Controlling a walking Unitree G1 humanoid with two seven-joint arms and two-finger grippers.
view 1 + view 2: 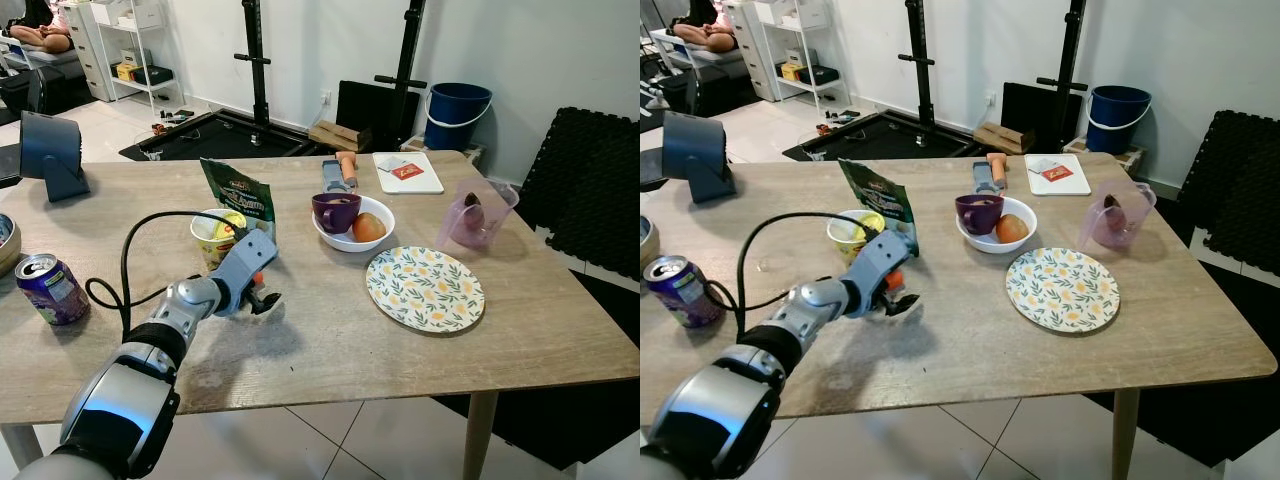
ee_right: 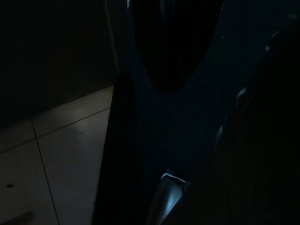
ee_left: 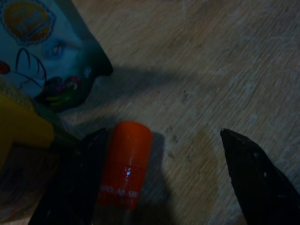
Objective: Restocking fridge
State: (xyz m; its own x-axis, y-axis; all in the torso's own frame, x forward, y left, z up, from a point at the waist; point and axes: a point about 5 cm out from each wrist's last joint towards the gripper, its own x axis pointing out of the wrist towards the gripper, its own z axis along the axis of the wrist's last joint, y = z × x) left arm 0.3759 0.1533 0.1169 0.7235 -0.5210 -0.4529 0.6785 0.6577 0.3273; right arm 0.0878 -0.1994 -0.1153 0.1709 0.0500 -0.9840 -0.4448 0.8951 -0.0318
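Pickup step imo: left pincer (image 1: 262,298) is hovering w/ fingers apart around the orange-capped tube (image 3: 125,164) lying on the worktop (image 1: 330,340), touching one finger. Next it's needing to close, then lift.

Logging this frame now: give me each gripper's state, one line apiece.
Left gripper: open over the table, fingers either side of a small orange-capped bottle, not clamped.
Right gripper: cannot be told; its wrist view is too dark.
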